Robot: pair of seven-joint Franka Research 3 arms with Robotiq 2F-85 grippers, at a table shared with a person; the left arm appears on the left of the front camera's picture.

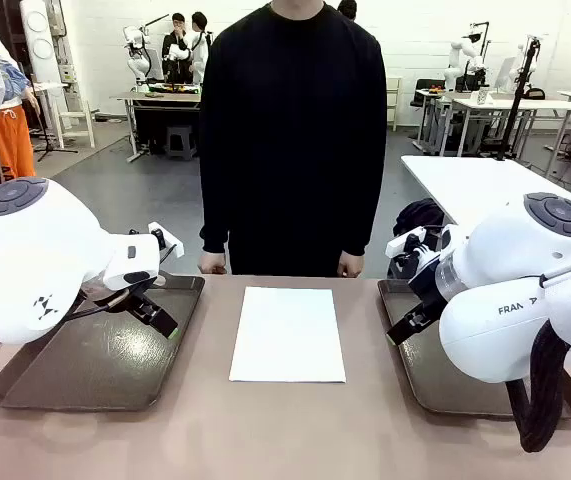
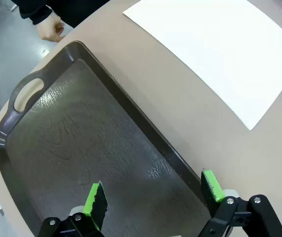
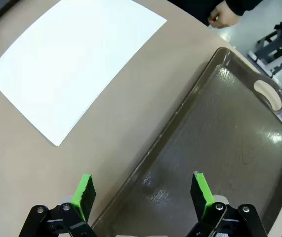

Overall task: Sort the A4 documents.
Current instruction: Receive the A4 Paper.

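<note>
A plain white A4 document (image 1: 287, 333) lies flat on the table's middle, between two dark brown trays; it also shows as the white sheet (image 2: 220, 54) and the white sheet (image 3: 74, 66) in the wrist views. My left gripper (image 1: 155, 312) hovers open above the left tray (image 1: 85, 370), nothing between its green pads; seen from the left wrist, the gripper (image 2: 153, 192) hangs over the tray's right rim. My right gripper (image 1: 410, 322) is open over the right tray (image 1: 435, 385); the right wrist view puts the gripper (image 3: 143, 190) over that tray's left rim.
A person in black stands at the far edge, hands (image 1: 212, 263) resting by the table. Both trays (image 2: 81, 148) (image 3: 229, 148) hold nothing. A white table (image 1: 475, 180) and a black bag stand behind at the right.
</note>
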